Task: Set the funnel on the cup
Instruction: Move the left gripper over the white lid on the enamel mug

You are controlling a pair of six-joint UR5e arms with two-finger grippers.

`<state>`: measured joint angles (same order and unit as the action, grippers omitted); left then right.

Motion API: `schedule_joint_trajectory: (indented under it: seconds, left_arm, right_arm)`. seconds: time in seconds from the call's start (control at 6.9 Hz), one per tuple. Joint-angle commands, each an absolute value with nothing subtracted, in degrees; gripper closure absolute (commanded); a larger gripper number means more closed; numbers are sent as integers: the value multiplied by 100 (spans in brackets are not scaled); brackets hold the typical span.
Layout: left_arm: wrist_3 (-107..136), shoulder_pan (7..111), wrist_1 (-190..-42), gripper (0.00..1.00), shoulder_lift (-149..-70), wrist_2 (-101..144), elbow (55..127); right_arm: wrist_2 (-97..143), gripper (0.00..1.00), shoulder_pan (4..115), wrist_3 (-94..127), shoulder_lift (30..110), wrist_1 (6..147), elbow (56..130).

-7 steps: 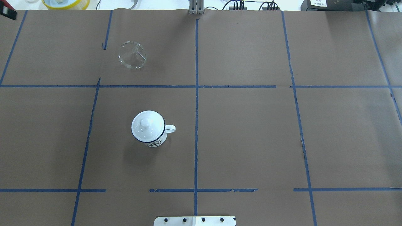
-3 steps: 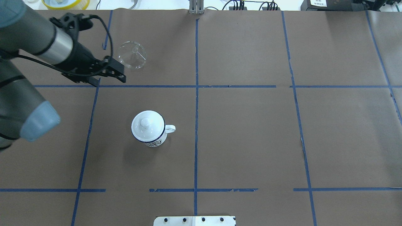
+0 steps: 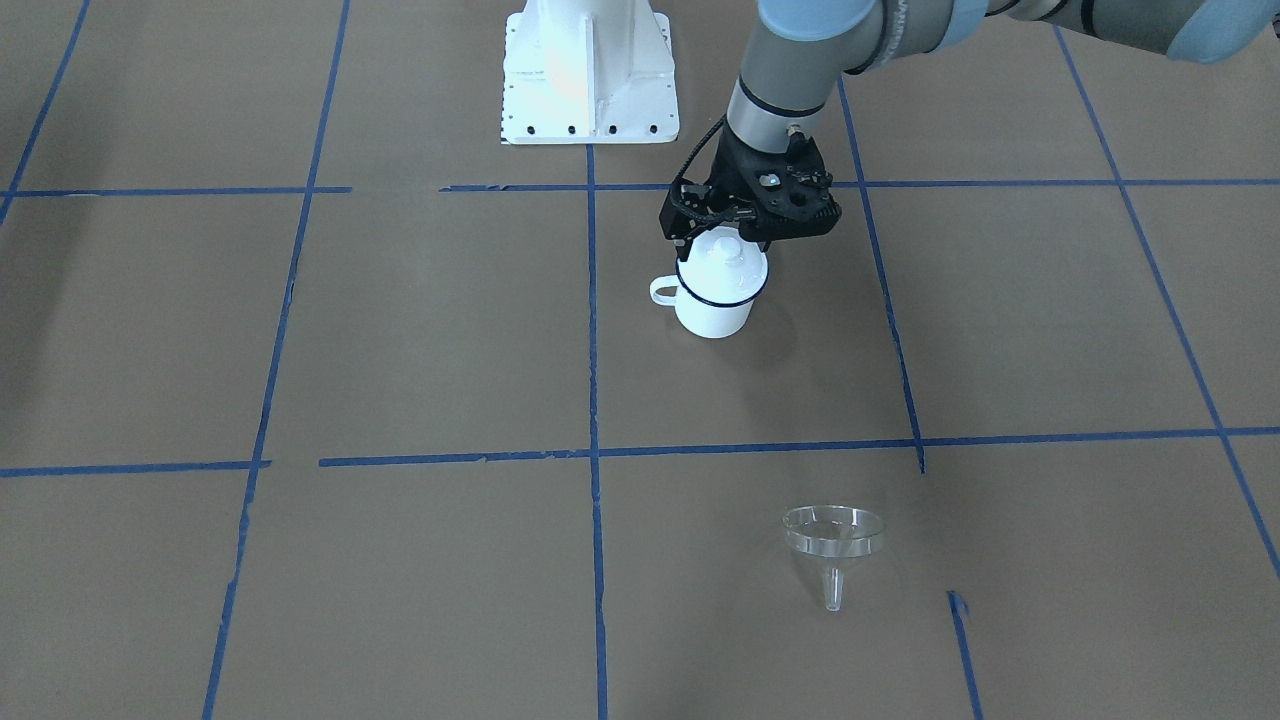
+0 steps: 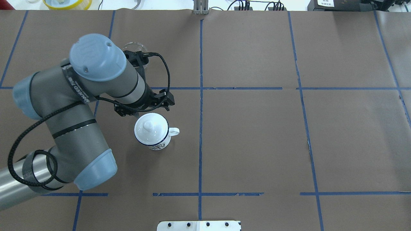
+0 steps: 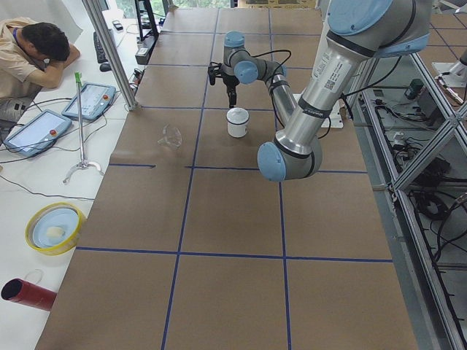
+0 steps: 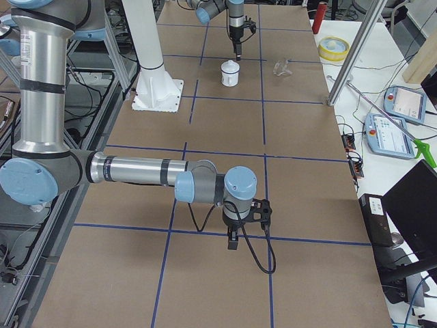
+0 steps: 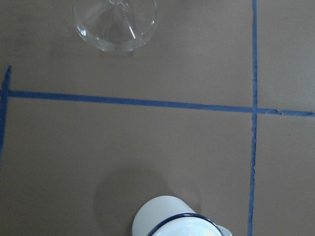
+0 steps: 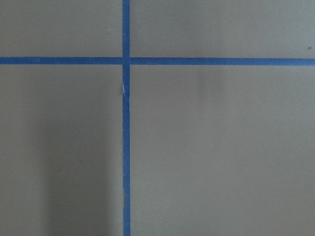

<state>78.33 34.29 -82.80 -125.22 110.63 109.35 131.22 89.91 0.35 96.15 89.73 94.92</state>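
Brown paper covers the table (image 4: 257, 144), ruled into big squares by blue tape (image 4: 200, 106). I read the overhead view as a clock face.

The left gripper (image 3: 748, 226) points straight down. From across the table its fingers blur into one dark shape under the wrist. From above the left arm (image 4: 96, 73) hides them, so I cannot tell whether the jaws are parted or closed. It hangs over the cup (image 4: 151, 132), a shade toward twelve o'clock of the knob, and both side views show a small gap between its tip and the lid (image 4: 148, 127).

The cup stands upright, white with a dark blue rim, its handle at three o'clock. The round white lid sits on its mouth.

The funnel (image 3: 833, 535) lies well apart from the cup, at about twelve o'clock from it and across a tape line. It is tipped over with rim and stem on the paper, the stem pointing on toward twelve. The left wrist camera looks down on both, with the funnel at its top edge and the cup's rim at its bottom edge.

The right gripper (image 6: 233, 240) hangs low over a tape crossing, far toward the three o'clock end. It shows only from the side, so I cannot tell how its jaws stand.

At six o'clock is the white base plate (image 3: 590, 75). Beyond the twelve o'clock edge an operator (image 5: 33, 51) sits with head propped on a hand.
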Motion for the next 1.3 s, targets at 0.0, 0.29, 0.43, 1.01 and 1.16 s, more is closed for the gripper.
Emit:
schedule_joint_trajectory:
  seconds: [0.0,0.29,0.43,1.01,1.16]
  left_arm:
    - [7954,3121,-8174,0,-12525,10681,10837]
    - [7954,3111,-8104,0,-12437,10670,10846]
    - [7945,3120,-8104,0,-12419,10670,10854]
    - [7937,3120,-8112,5,-12366,10670,10890]
    - [7937,3120,-8112,5,-12314,10670,10907]
  right_arm:
    - [13122,0,8991,35,9615,8974,9492]
    - [13122,0,8991,35,9615,8974,9492]
    - [13122,0,8991,35,9615,8974,9492]
    - [13122,0,8991,35,9615,8974,9492]
    - [13122,0,8991,35,9615,8974,9492]
